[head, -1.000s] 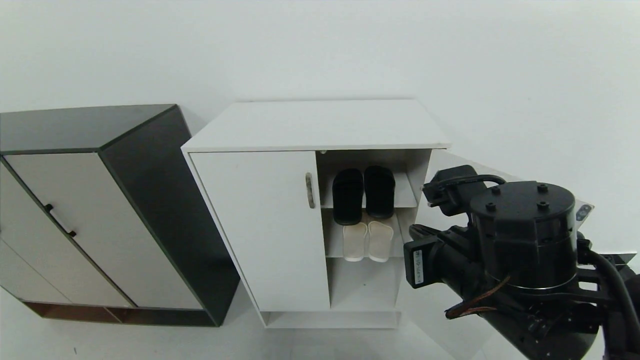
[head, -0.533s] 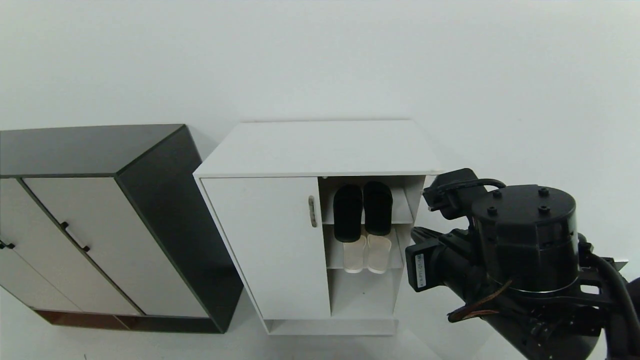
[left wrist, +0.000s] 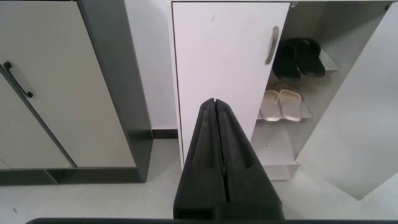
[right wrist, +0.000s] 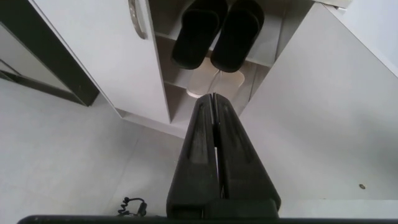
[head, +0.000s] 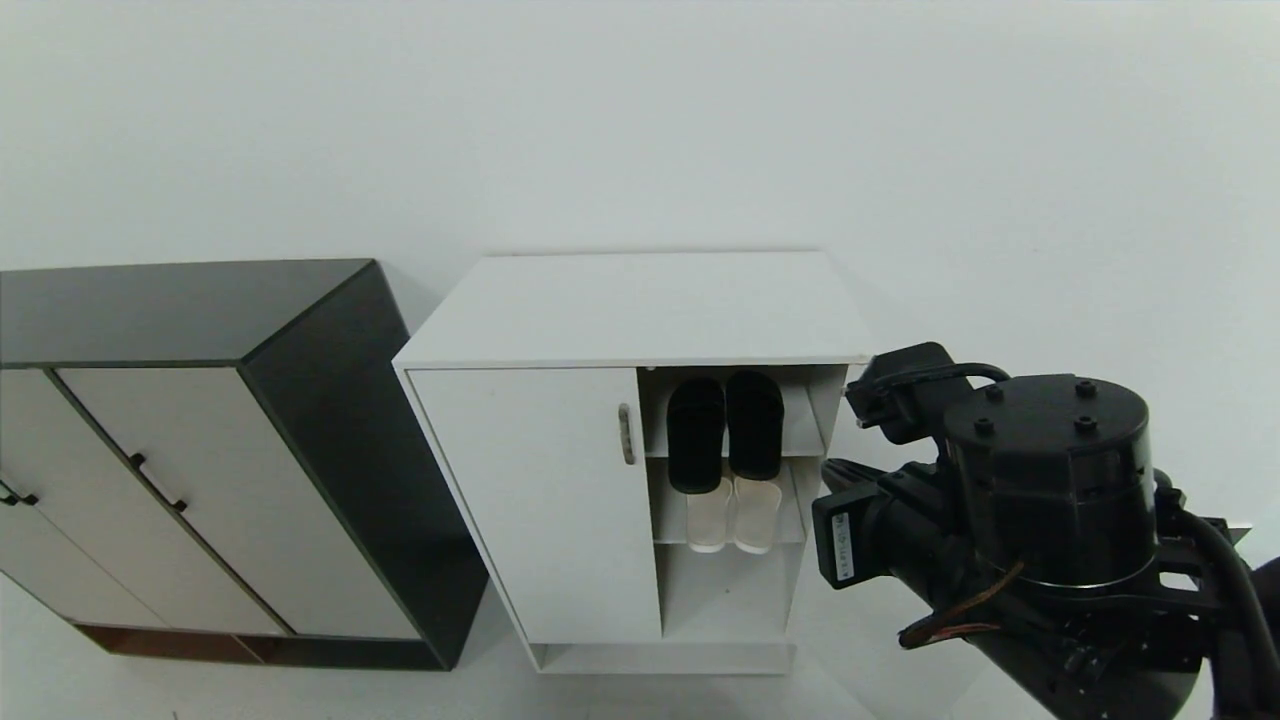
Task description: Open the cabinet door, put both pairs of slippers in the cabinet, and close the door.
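The white cabinet (head: 640, 305) stands against the wall, its left door (head: 530, 500) closed. Its right door (left wrist: 367, 124) is swung open, and the same open door (right wrist: 311, 112) is seen beside my right gripper. The black slippers (head: 725, 425) lie side by side on the upper shelf. The white slippers (head: 733, 515) lie on the shelf below. My left gripper (left wrist: 215, 102) is shut with nothing in it, held low in front of the closed door. My right gripper (right wrist: 213, 96) is shut and empty, in front of the open compartment below the black slippers (right wrist: 217, 31).
A dark cabinet (head: 330, 450) with pale doors stands close on the left of the white one. A metal handle (head: 626, 433) sits on the closed door's inner edge. Bare floor (right wrist: 74, 155) lies in front of both cabinets.
The whole head view has shifted: the cabinets now sit lower and look smaller, so the camera has moved. Both pairs of slippers stay on their shelves.
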